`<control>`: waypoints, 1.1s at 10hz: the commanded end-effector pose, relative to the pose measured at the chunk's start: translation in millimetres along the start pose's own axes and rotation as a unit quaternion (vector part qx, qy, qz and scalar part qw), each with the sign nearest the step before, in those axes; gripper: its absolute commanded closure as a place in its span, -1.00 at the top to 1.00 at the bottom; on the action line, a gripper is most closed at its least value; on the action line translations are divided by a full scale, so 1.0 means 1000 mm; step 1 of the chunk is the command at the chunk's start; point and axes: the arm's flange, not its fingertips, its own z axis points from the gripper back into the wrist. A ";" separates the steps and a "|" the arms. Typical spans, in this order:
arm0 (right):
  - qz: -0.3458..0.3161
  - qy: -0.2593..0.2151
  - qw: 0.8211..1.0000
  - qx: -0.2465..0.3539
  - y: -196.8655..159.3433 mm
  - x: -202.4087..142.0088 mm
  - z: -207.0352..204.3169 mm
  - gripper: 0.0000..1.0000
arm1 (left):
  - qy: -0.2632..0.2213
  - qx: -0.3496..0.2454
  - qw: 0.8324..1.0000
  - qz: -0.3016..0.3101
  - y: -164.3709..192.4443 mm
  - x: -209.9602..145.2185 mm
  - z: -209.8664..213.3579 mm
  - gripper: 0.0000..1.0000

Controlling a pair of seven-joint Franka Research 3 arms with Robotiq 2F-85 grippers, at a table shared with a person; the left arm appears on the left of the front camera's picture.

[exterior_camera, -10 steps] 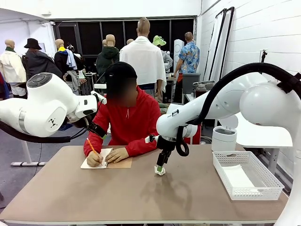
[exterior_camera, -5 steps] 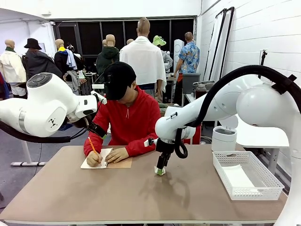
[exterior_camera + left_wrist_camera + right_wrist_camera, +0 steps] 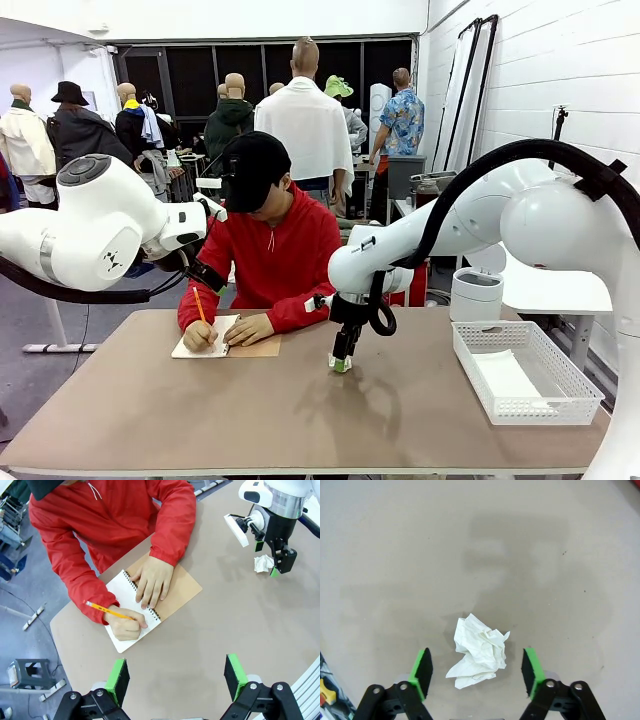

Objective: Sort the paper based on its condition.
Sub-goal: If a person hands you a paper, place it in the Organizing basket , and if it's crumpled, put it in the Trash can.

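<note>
White plastic basket stands nearest me, at the right end of the table; something pale and flat may lie in its bottom, though I can't be sure it is a sheet.

A little farther in, about mid-table, lies the wad, one sheet of paper crumpled into a loose ball. The right claw is down over it with its fingers spread, one green pad on each side. Both pads stand just clear of the paper (going by the wrist view, which leaves bare table between them and the wad).

I'd judge the wad nearly weightless, soft and springy. It should crush a bit under the squeeze and puff back when let go. It won't break, but it could skate off if one pad nudges it first. The best hold looks to be across the thick middle, not the thin flap trailing from its lower corner.

The left claw hangs high over the table's left half, spread wide and empty.

Farthest off, a person in a red top writes in a notebook with a pencil, the other hand pressed flat on the page.
</note>
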 end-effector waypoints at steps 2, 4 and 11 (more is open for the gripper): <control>-0.008 0.019 1.000 -0.007 -0.005 0.008 0.000 0.40 | 0.001 0.000 1.000 -0.002 0.000 0.000 0.000 1.00; -0.010 0.014 1.000 -0.004 -0.006 0.009 0.000 -0.27 | 0.001 0.000 1.000 -0.002 0.000 0.000 0.000 1.00; -0.039 0.007 0.999 -0.005 -0.002 0.006 0.016 -1.00 | 0.001 0.000 1.000 -0.002 0.000 0.000 0.000 1.00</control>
